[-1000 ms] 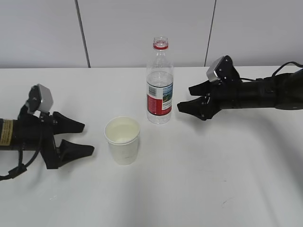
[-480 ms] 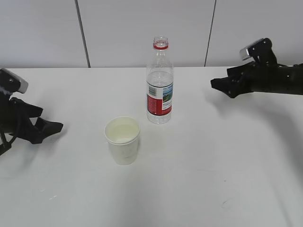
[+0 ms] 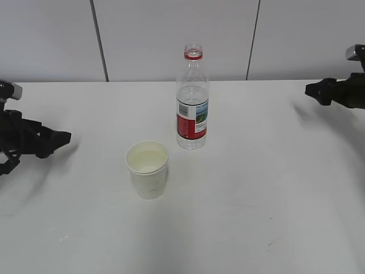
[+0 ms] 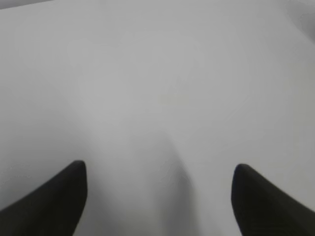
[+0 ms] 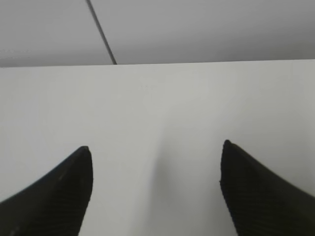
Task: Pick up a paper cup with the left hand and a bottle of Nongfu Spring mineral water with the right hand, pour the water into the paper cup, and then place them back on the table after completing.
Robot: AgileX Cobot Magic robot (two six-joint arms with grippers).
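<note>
Exterior view: the bottle [image 3: 193, 100] stands upright and uncapped near the middle of the white tabletop [image 3: 256, 194], a red ring at its neck and a red-and-white label round its lower half. Clear water [image 3: 193, 96] shows inside it. The cup [image 3: 147, 169] stands upright in front of the bottle and a little to its left, apart from it; whether it holds liquid is hard to tell. The left hand [image 3: 54, 140] sits at the far left edge, low over the tabletop and pointing toward the middle, well apart from the cup. The right hand [image 3: 315, 91] is at the far right edge toward the back, mostly cut off by the frame, well apart from the bottle. Behind the tabletop runs a pale wall [image 3: 171, 34] with dark vertical seams.

Left wrist view: two black fingers [image 4: 44, 201] rise from the lower corners, jaws wide apart with nothing between them, only blurred bare tabletop.

Right wrist view: the fingers [image 5: 268, 191] likewise stand wide apart and empty over bare tabletop, with the wall and one seam beyond its far edge.
</note>
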